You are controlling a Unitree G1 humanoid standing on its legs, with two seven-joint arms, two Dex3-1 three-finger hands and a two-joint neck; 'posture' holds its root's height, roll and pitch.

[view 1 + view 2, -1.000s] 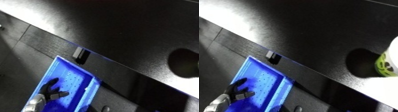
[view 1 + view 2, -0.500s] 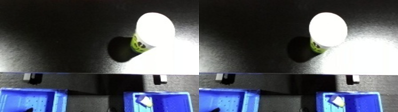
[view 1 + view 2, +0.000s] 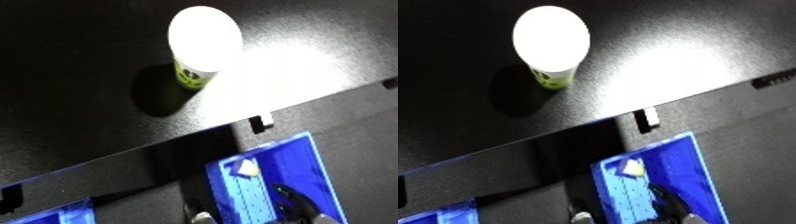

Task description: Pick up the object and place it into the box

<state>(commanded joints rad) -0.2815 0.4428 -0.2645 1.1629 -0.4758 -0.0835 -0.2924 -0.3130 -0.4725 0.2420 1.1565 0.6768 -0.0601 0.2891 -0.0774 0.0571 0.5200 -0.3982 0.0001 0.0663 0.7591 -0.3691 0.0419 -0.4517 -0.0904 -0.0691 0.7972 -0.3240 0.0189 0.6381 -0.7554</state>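
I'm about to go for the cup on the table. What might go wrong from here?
1. The cup stands far back on the black table, well beyond its front edge, so the reach may be long.
2. It looks tall and narrow, so a sideways bump may tip it.
3. The blue bin sits below the table edge and already holds a small pale object; the cup must clear the edge going down.
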